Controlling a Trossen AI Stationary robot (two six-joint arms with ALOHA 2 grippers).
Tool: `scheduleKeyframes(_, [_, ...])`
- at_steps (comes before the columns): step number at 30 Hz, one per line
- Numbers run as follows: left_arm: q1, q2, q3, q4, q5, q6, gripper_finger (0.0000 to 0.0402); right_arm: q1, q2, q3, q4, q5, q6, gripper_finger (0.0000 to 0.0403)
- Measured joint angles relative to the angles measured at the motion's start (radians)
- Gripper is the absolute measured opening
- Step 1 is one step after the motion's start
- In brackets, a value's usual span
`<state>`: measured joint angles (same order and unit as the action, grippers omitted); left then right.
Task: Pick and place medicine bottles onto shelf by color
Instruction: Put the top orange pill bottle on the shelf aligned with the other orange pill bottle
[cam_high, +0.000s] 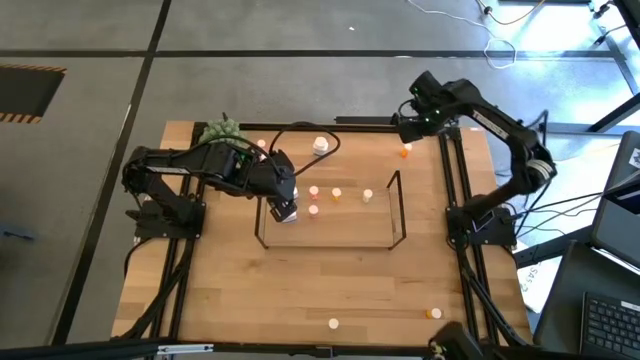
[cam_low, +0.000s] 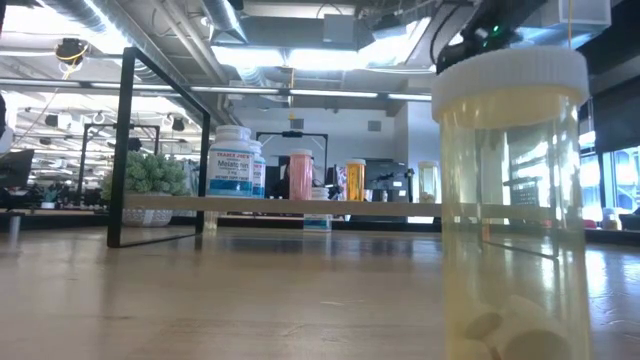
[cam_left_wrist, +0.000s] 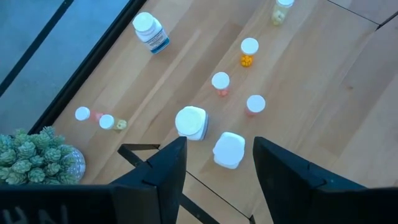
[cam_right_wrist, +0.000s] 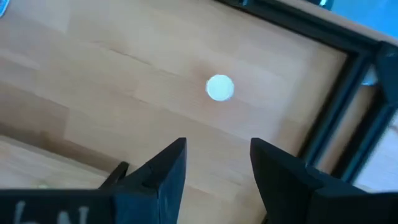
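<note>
Left tool (cam_left_wrist: 216, 163) jaws apart, empty, hovering over shelf (cam_high: 395, 212) left end above two white bottles (cam_left_wrist: 229, 149). Right tool (cam_right_wrist: 216, 163) spread, empty, near tabletop (cam_high: 300, 290) far-right edge over orange bottle (cam_high: 405, 152). I see a white cap there.

Your light wooden tabletop (cam_high: 300, 290) carries the black wire-framed shelf (cam_high: 398, 215) at centre, a green plant (cam_high: 220, 131) at eleven o'clock, and white-capped medicine bottles (cam_high: 333, 324) scattered around.

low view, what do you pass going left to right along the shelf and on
plant → white bottle → pink bottle → orange bottle → big clear bottle up close at the right
</note>
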<state>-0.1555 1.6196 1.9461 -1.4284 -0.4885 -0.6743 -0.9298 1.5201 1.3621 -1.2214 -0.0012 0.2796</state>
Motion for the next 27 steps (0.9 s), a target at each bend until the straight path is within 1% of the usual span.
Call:
scheduleKeyframes(4, [0.000, 0.000, 0.000, 0.000, 0.000, 0.000, 0.0179, -0.003, 0.062, 0.000, 0.033, -0.003, -0.023, 0.0179])
scheduleKeyframes(14, [0.000, 0.000, 0.000, 0.000, 0.000, 0.000, 0.0179, -0.004, 0.172, 0.000, 0.035, -0.002, -0.058, 0.0179])
scheduleKeyframes(23, [0.000, 0.000, 0.000, 0.000, 0.000, 0.000, 0.0179, -0.005, 0.231, 0.000, 0.058, 0.002, -0.079, 0.0179])
scheduleKeyframes(27, [0.000, 0.000, 0.000, 0.000, 0.000, 0.000, 0.0179, -0.006, 0.253, 0.000, 0.068, 0.034, -0.080, 0.0179])
